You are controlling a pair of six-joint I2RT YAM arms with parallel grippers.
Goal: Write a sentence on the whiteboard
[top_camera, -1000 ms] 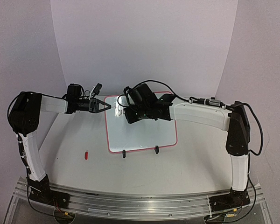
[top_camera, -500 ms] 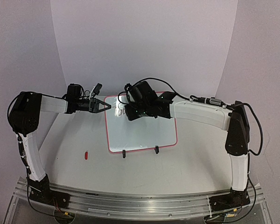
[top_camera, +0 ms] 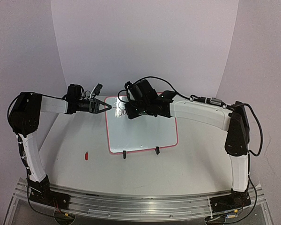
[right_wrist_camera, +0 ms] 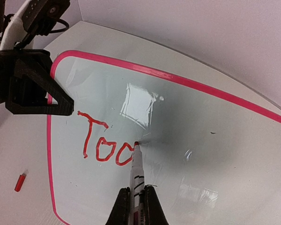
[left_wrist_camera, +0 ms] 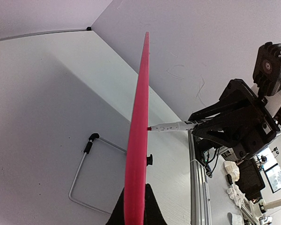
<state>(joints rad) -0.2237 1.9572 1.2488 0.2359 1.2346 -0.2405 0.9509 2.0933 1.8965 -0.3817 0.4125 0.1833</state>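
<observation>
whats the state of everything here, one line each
whiteboard: clamped at its left edge, partly written
sentence: unfinished, about three red letters written
marker: uncapped, tip on the whiteboard
red cap: off, lying on the table left of the whiteboard
left gripper: shut on the whiteboard's frame
right gripper: shut on the marker

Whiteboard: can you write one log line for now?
left claw: shut on edge of small red-framed white board | right claw: shut on white red-tipped marker | tip: on board | red handwritten lettering: just begun
</observation>
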